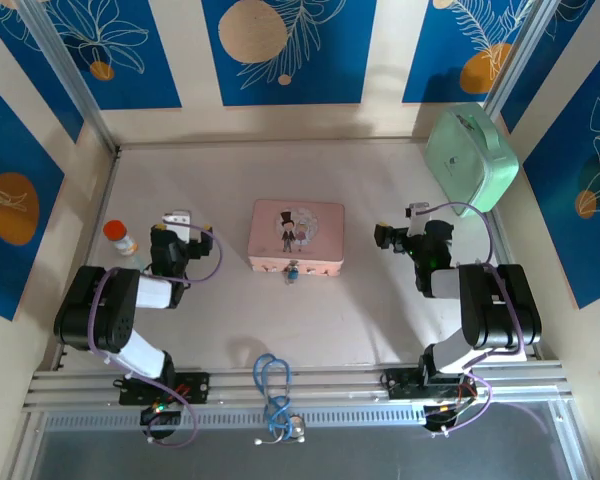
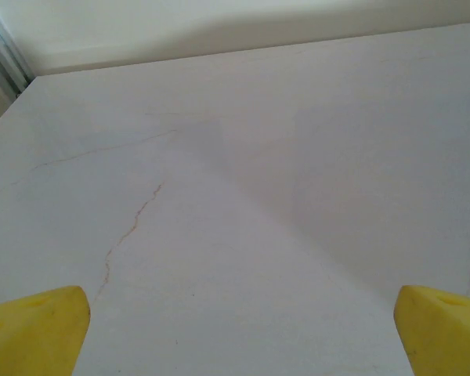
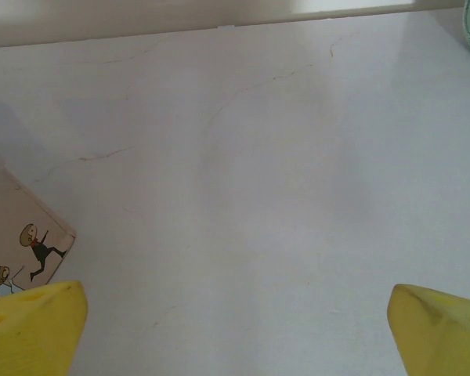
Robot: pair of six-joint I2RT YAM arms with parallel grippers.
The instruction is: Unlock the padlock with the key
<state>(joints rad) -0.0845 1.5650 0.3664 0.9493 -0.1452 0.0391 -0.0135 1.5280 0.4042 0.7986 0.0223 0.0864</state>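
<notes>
The padlock [image 1: 293, 271] sits mid-frame at the lower edge of the pink tin [image 1: 297, 232], its long axis running up and down the frame, with both arms folded low at either side, well apart from it, the left gripper [image 2: 236, 337] and right gripper [image 3: 235, 333] spread wide, holding nothing.

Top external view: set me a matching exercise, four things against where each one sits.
Things:
1. pink tin
2. padlock
3. green case
4. orange-capped bottle

Places:
A. far right corner
B. left edge
C. centre
D. at the tin's near edge

Pairs: 1-C, 2-D, 3-A, 4-B
</notes>
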